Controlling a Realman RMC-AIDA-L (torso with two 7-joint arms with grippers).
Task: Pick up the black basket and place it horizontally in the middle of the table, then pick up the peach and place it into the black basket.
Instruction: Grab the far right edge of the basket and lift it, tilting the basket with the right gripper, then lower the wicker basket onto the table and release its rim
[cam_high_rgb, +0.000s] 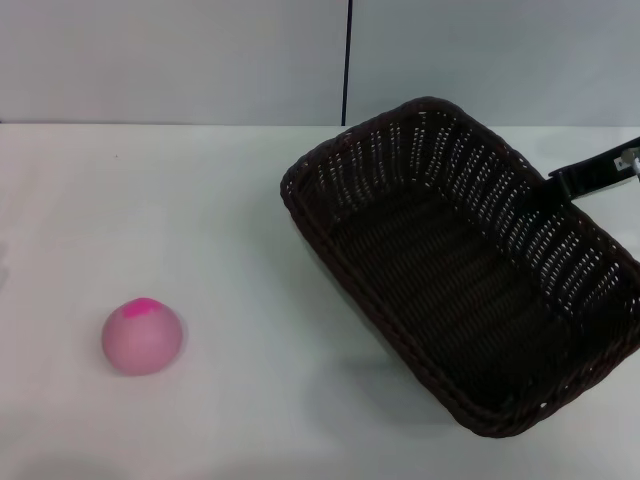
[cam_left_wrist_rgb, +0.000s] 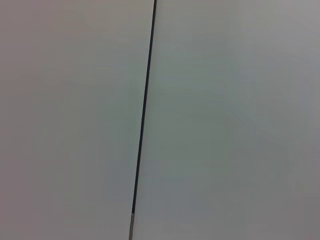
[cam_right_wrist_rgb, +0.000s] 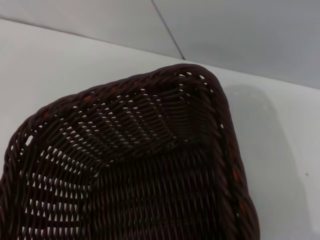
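The black basket (cam_high_rgb: 460, 270) is on the right side of the white table (cam_high_rgb: 220, 220), set diagonally, and a soft shadow lies by its near edge. My right gripper (cam_high_rgb: 556, 183) reaches in from the right edge and grips the basket's far right rim. The right wrist view shows the basket's rim and openwork wall (cam_right_wrist_rgb: 145, 150) close up, with none of that arm's fingers visible. The peach (cam_high_rgb: 142, 336), pale pink with a magenta patch on top, sits on the table at the front left, far from the basket. My left gripper is out of view.
A grey wall (cam_high_rgb: 180, 60) with a dark vertical seam (cam_high_rgb: 347, 60) stands behind the table's far edge. The left wrist view shows only this wall and seam (cam_left_wrist_rgb: 142, 120). Bare tabletop lies between the peach and the basket.
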